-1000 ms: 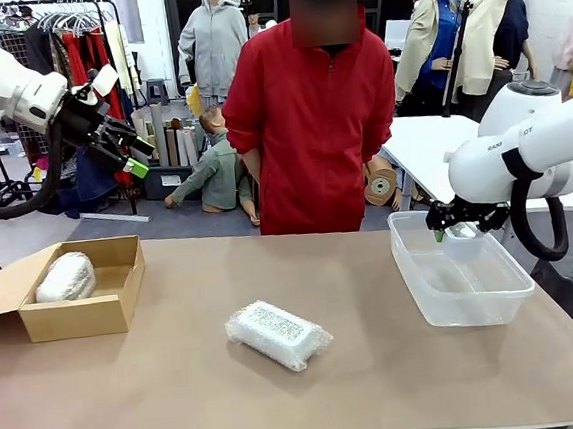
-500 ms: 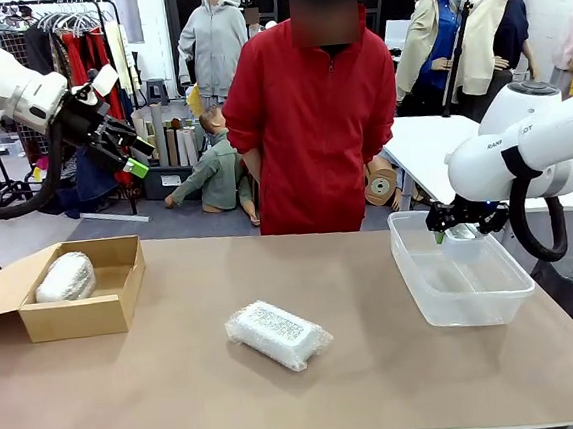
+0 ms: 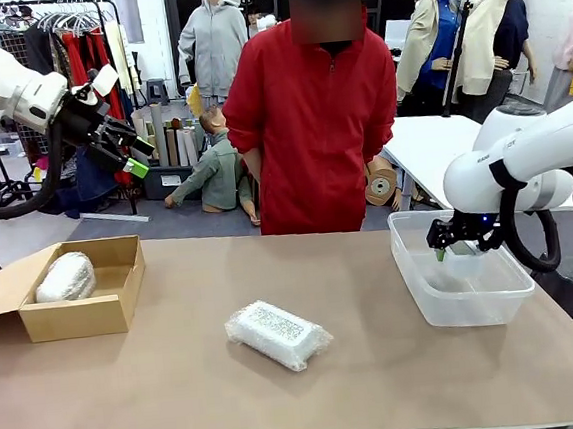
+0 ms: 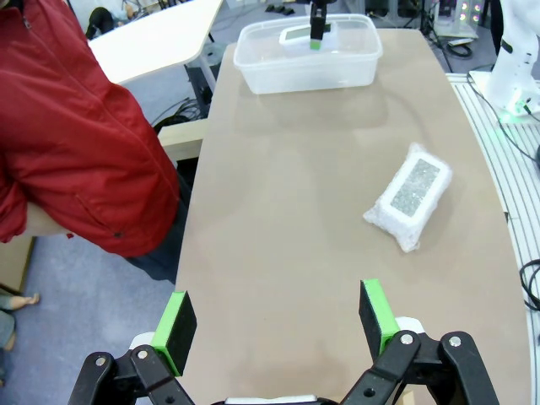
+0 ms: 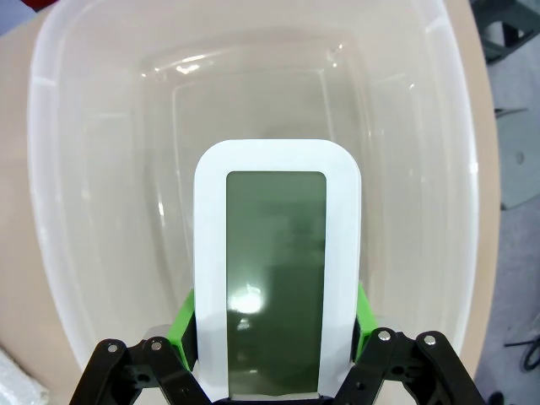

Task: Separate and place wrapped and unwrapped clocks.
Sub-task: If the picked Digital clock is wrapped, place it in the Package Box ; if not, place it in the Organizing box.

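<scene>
Presently | right pincer (image 5: 274, 327) clamped bare white rectangular clock with greenish-grey screen (image 5: 276, 253) inside clear plastic tub (image 5: 67, 169), seemingly for release | left pincer (image 4: 278, 325) gaped empty | bubble-wrapped clock (image 3: 65, 277) in brown cardboard box (image 3: 75, 318), second bubble-wrapped clock (image 3: 278, 335) on tabletop (image 3: 399, 355)

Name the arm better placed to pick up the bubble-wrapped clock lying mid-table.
Left. The left gripper is open and free, with the wrapped clock ahead of it in its wrist view. The right gripper is shut on the bare clock over the clear bin.
</scene>
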Tool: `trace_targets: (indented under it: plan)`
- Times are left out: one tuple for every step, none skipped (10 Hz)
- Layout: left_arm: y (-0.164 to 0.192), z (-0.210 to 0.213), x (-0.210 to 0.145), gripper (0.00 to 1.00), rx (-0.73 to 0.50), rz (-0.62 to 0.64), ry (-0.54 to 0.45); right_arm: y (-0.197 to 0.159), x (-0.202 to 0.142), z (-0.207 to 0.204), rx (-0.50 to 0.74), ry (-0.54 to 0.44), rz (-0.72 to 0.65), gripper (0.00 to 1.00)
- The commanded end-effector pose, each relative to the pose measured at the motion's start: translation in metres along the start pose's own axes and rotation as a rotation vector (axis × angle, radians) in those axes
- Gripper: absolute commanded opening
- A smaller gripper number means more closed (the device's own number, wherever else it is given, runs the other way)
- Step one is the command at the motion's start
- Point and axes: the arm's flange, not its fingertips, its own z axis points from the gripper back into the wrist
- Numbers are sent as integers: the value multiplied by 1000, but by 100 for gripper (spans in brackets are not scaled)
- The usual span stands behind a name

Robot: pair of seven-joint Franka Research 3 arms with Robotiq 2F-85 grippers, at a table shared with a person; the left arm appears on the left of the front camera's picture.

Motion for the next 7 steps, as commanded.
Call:
trace_targets:
  plan:
    - [-2,1,0,100,-1,1,0,-2,16,-4,11,22,11,0]
    - [-2,1,0,100,-1,1,0,-3,17,-9,4,34,8,0]
    - [-2,1,0,100,-1,1,0,-5,18,-14,2,47,5,0]
    - [-2,1,0,100,-1,1,0,-5,19,-19,7,57,0,0]
    - [-2,1,0,100,-1,1,0,-6,19,-23,4,68,4,0]
    - [-2,1,0,100,-1,1,0,-5,18,-27,2,84,4,0]
    - [-2,1,0,100,-1,1,0,-4,17,-31,-3,99,6,0]
